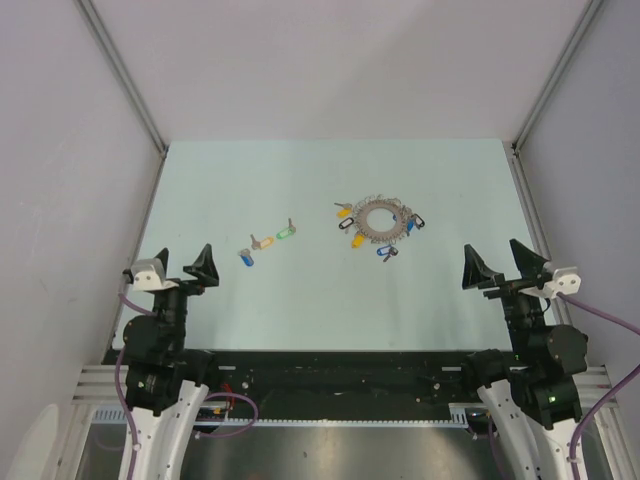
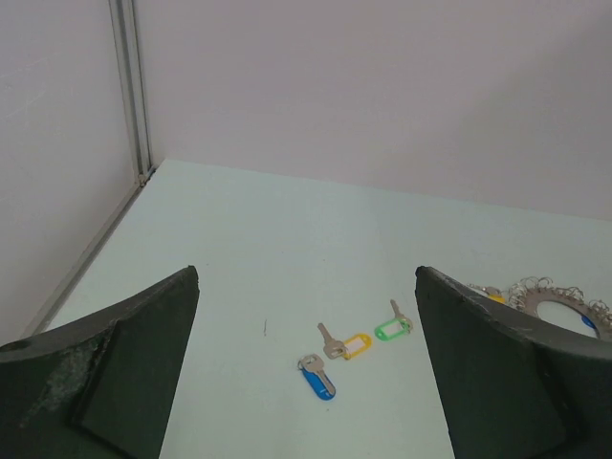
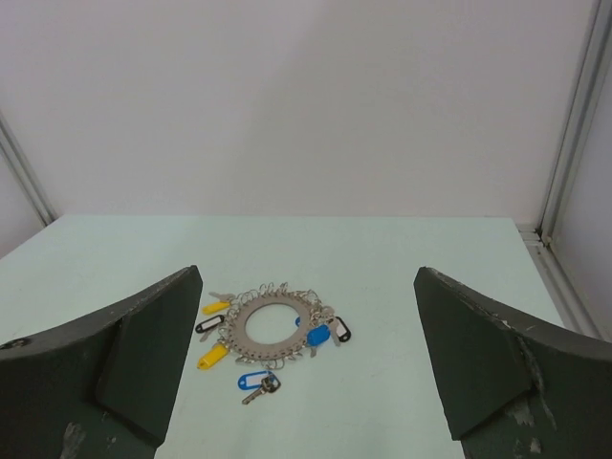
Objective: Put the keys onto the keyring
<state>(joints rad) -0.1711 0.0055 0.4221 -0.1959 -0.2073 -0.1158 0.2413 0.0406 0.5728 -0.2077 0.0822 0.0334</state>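
Three loose keys lie in a slanted row on the pale green table, left of centre: a blue-tagged key (image 1: 246,257) (image 2: 319,376), an orange-tagged one (image 1: 264,242) (image 2: 349,344) and a green-tagged one (image 1: 286,231) (image 2: 392,328). The keyring (image 1: 365,221) (image 3: 237,330), a grey metal ring fringed with small keys and yellow, blue and black tags, lies flat right of centre. In the left wrist view the keyring (image 2: 545,290) is half hidden behind a finger. My left gripper (image 1: 183,265) (image 2: 306,287) and right gripper (image 1: 495,262) (image 3: 306,277) both hover open and empty near the table's front edge.
The table (image 1: 300,300) is walled by white panels at the back and both sides, with aluminium posts in the far corners. One blue-tagged key (image 3: 251,381) lies at the ring's near edge.
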